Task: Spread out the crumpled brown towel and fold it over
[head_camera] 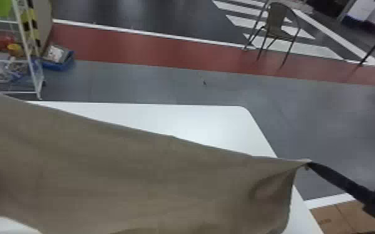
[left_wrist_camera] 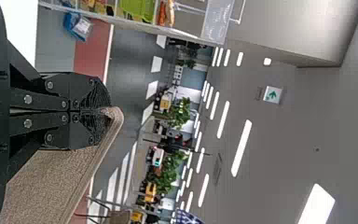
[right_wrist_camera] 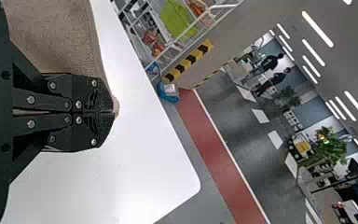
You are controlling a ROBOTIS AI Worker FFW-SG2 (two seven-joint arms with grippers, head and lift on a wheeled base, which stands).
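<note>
The brown towel (head_camera: pixel 140 174) hangs stretched out above the white table, spanning from the head view's left edge to my right gripper (head_camera: pixel 310 163), which is shut on its corner at the right. Small folds show near that corner. In the right wrist view, the towel (right_wrist_camera: pixel 56 37) runs off from the tips of my right gripper (right_wrist_camera: pixel 114 112). My left gripper (left_wrist_camera: pixel 107 111) is shut on another part of the towel (left_wrist_camera: pixel 56 177), with a rounded bit of cloth sticking out past its fingertips.
The white table (head_camera: pixel 177 121) lies below and behind the towel. Past it stand a white rack (head_camera: pixel 29 56) and a blue bin (head_camera: pixel 57 62) at the far left, and a chair (head_camera: pixel 277 25) at the far right. Cardboard (head_camera: pixel 348 217) lies low at the right.
</note>
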